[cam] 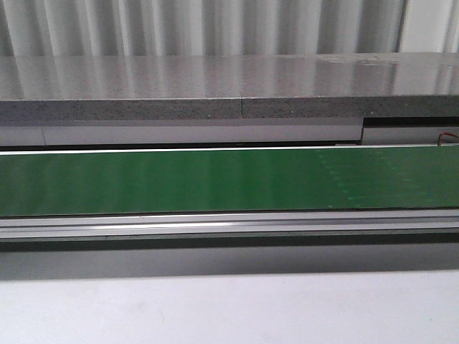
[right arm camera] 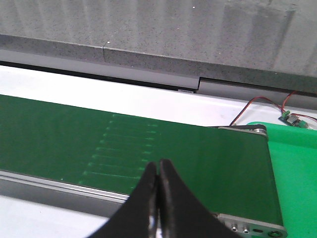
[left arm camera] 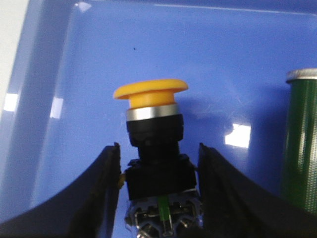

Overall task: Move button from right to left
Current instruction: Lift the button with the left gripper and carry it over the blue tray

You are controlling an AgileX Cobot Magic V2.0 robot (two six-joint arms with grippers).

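Observation:
The button has a round orange cap, a silver ring and a dark blocky body with metal terminals. In the left wrist view it lies between the black fingers of my left gripper, over the floor of a blue tray. The jaws are closed on the body, and a thin strip of blue shows on one side. My right gripper is shut and empty above the green conveyor belt, near its roller end. Neither gripper nor the button shows in the front view.
A green cylinder with a silver end lies in the blue tray beside the button. The green belt runs across the front view behind a white table. A green mat and a small wired circuit board lie past the belt's end.

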